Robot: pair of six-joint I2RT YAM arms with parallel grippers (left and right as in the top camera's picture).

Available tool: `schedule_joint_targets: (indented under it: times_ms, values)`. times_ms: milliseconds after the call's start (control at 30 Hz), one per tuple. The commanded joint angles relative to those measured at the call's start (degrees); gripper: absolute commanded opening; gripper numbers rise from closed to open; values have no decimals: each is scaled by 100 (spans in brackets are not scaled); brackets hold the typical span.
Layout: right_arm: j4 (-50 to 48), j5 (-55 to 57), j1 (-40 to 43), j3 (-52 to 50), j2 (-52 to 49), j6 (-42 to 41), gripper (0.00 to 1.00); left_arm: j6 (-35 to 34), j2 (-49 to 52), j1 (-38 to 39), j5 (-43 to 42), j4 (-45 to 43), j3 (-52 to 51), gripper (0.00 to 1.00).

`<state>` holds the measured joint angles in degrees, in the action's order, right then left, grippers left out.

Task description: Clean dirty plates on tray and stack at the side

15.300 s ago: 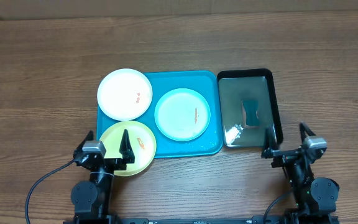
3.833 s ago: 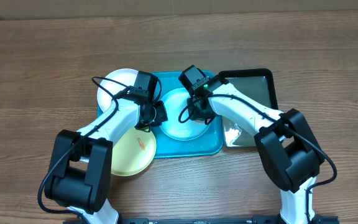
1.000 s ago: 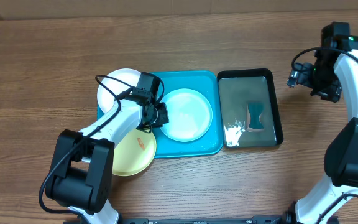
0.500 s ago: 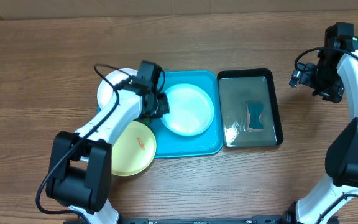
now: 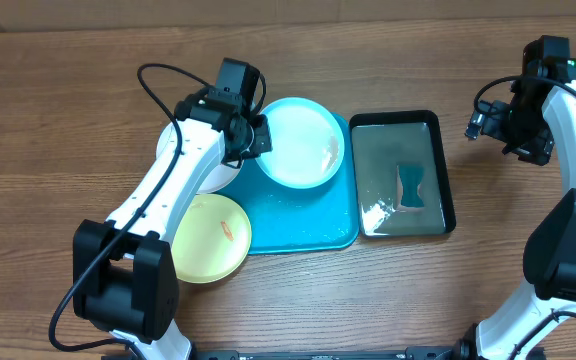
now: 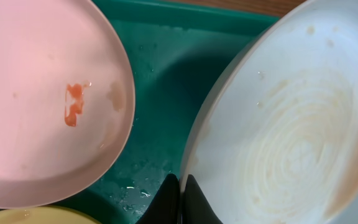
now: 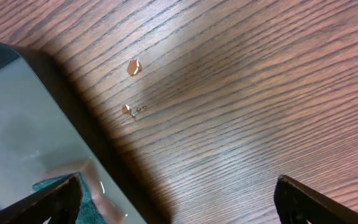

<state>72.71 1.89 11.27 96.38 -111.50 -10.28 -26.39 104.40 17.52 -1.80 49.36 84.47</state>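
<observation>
My left gripper (image 5: 253, 140) (image 6: 180, 198) is shut on the left rim of the pale cyan plate (image 5: 301, 142) (image 6: 291, 124). It holds that plate lifted and tilted over the far edge of the teal tray (image 5: 303, 215) (image 6: 160, 74). The plate's inside looks wet and streaked. The white plate (image 5: 218, 173) (image 6: 42, 93) carries an orange smear and lies at the tray's left corner, mostly hidden under my left arm. At the tray's near left corner rests the yellow-green plate (image 5: 211, 237), which has a small orange mark. My right gripper (image 5: 503, 138) (image 7: 182, 205) hangs open and empty over bare wood, right of the black tray.
A glossy black tray (image 5: 438, 165) (image 7: 17, 118) holding water and a teal sponge (image 5: 409, 187) stands right of the teal tray. Water drops lie on the teal tray's floor. A few small water drops sit on the wood beside the black tray.
My left gripper has raised the pale cyan plate off the tray floor and carried it toward the tray's far edge. The right arm has moved toward the table's far right.
</observation>
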Motion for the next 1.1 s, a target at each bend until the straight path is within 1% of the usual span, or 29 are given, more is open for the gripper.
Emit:
schedule_joint_targets:
  times_ms: [0, 133, 300, 433, 633, 733, 933, 1067]
  values:
    - [-24, -7, 28, 44, 111, -15, 100, 116, 70, 74, 57, 20, 387, 4]
    - [-24, -7, 28, 44, 111, -15, 100, 111, 70, 313, 168, -37, 573, 4]
    - [-24, -7, 28, 44, 111, -15, 100, 105, 70, 732, 446, -330, 588, 4]
    - [-24, -7, 28, 44, 111, -15, 100, -15, 70, 1141, 848, -531, 588, 4]
    - [-24, -7, 28, 44, 111, -15, 100, -42, 70, 1738, 1856, -846, 588, 4]
    - [-22, -7, 28, 44, 111, -15, 100, -24, 70, 2011, 2522, -977, 588, 4]
    - [-22, -7, 28, 44, 111, -15, 100, 535, 70, 2483, 3493, -1298, 588, 4]
    - [-22, -7, 28, 44, 111, -15, 100, 1150, 70, 2879, 4577, -1578, 588, 4]
